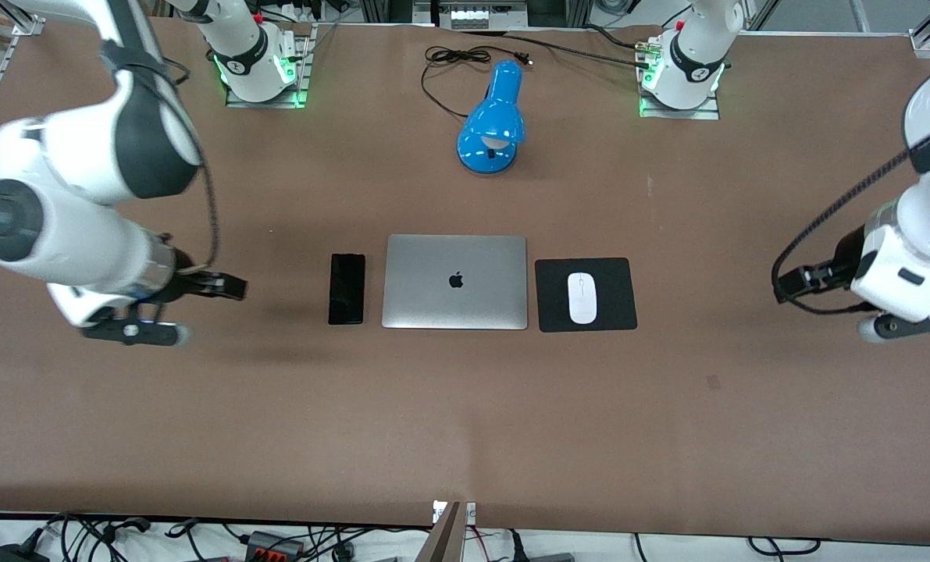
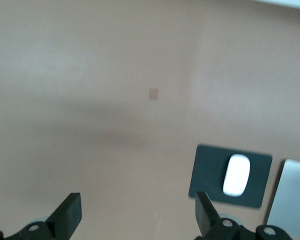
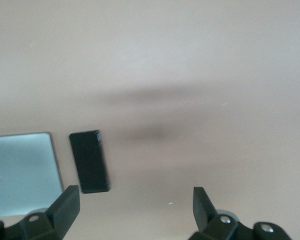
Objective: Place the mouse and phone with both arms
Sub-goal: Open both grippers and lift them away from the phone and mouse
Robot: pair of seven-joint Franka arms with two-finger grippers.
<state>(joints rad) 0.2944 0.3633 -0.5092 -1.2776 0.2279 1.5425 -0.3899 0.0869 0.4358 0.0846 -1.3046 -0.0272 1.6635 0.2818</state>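
We see nothing but bare brown bench (image 1: 465, 437) along the edge nearest the front camera. Midway up the bench lies one row: the phone (image 1: 347, 288) toward the right arm's end, touching nothing, just beside the closed silver laptop (image 1: 455, 282), then the black mouse pad (image 1: 586, 294) with the mouse (image 1: 582, 297) lying on its middle, toward the left arm's end.

The right claw (image 1: 199, 304) hangs over bare bench near the right arm's end, well apart from the phone; in its wrist view the fingers (image 3: 65, 205) stand wide apart with nothing between them. The left claw (image 2: 137, 212) hangs over bare bench near the left arm's end, likewise spread wide and empty.

We judge the phone to be a stiff, thin, glossy slab, slippery and lying flat, so we would pinch it across its narrow width on the long edges. The mouse looks light, hard and smoothly rounded; we would take it across its flanks at mid-length, where the sides run closest to parallel.

Nearest the arms' bases stands a blue desk lamp (image 1: 493, 125) with its black cord (image 1: 453, 74).
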